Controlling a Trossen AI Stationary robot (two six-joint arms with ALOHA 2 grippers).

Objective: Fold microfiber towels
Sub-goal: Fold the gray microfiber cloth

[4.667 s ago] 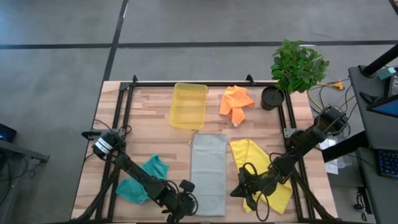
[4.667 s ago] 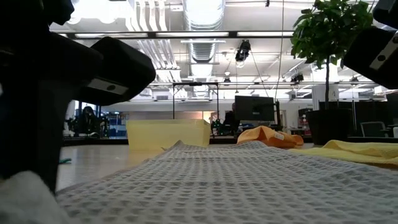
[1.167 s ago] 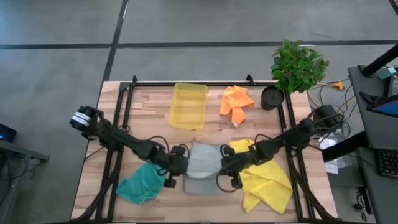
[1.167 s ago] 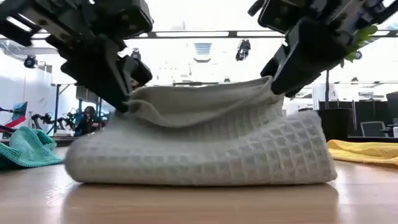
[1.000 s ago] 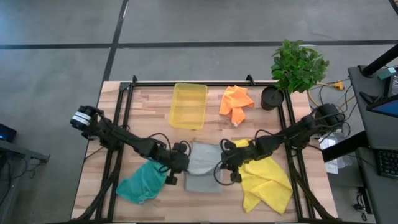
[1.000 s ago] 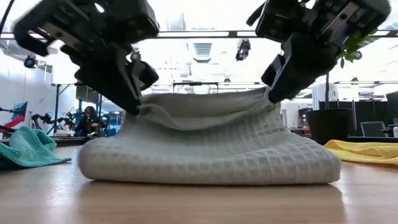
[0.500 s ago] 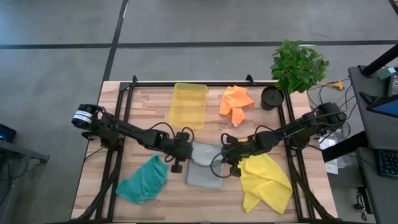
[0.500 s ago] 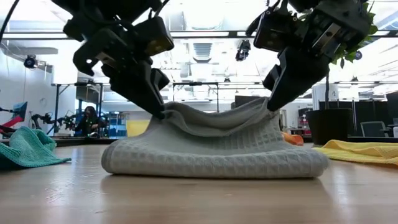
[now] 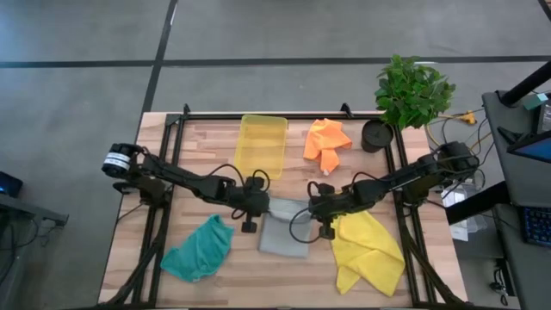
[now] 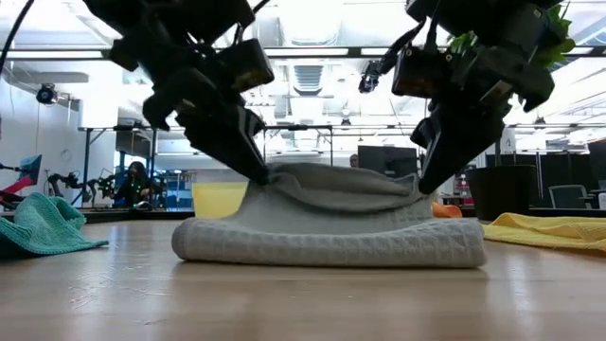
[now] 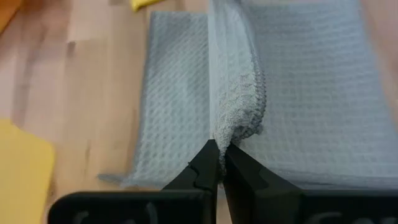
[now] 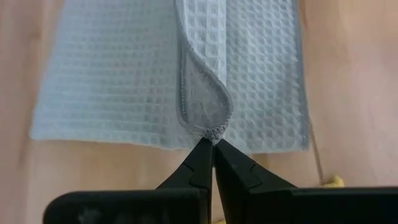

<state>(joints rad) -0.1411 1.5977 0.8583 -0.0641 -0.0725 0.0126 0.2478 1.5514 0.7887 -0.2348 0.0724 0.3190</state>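
While both arms reach in toward the middle of the surface, the teal towel lies bunched near the front edge at about 7 o'clock from the centre, and the yellow towel sprawls at about 5 o'clock. Between them the grey towel rests folded over on itself, its lower layer flat on the wood and its upper layer lifted into a low ridge along the far edge. The left tool is clamped on that edge at the towel's 10 o'clock corner — in the left wrist view its fingertips are pinched together on a bunched fold of the grey weave. The right tool is clamped on the 2 o'clock corner in the same way, tips together on a small loop of hem. Farther back, a translucent yellow tray sits at about 11 o'clock and the orange towel lies crumpled at about 1 o'clock. A potted plant stands at the far corner — beyond the orange towel, toward 2 o'clock.
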